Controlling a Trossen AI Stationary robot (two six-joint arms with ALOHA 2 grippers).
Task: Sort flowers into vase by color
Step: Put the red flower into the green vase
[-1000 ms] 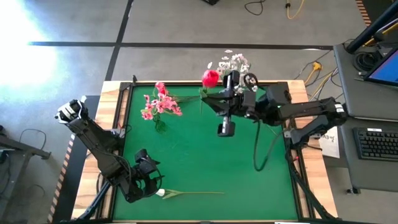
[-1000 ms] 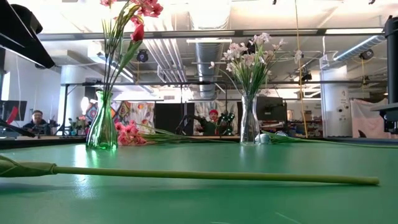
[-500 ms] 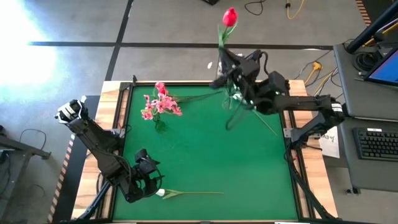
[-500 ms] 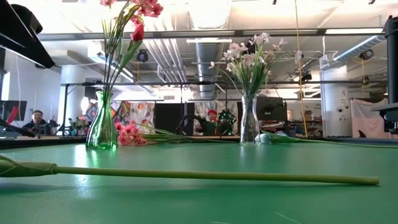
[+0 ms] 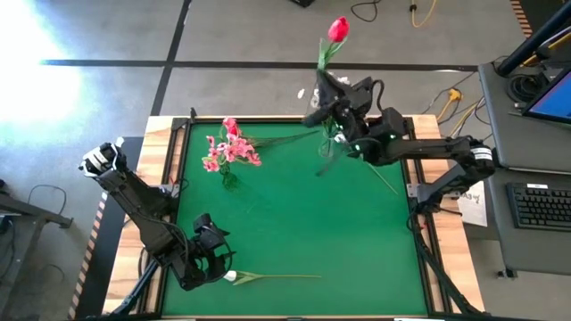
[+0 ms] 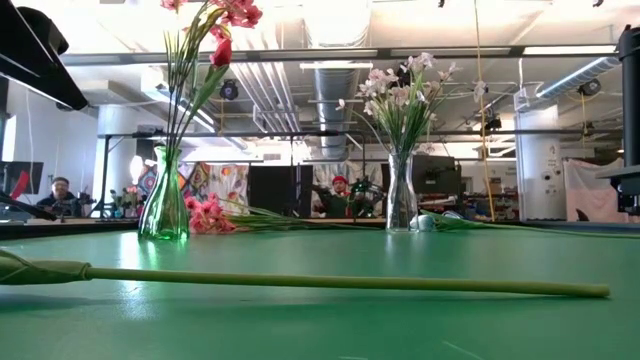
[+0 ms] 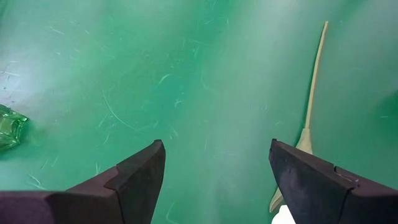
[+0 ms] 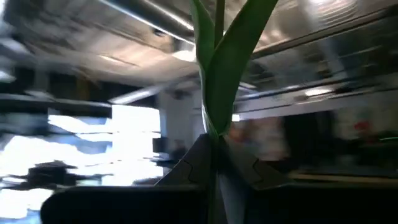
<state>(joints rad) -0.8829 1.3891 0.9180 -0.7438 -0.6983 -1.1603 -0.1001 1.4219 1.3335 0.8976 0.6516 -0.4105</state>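
The red tulip [image 5: 338,28] has risen, right fingers [image 8: 186,167] clamped on its stem; left fingers [image 7: 137,174] apart.

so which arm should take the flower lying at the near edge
Left. The left gripper hangs open right beside the white-budded flower, while the right gripper is shut on the red tulip across the table.

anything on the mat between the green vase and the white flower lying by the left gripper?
No. In the high view the green mat between the green vase and the white flower beside the left gripper is bare.
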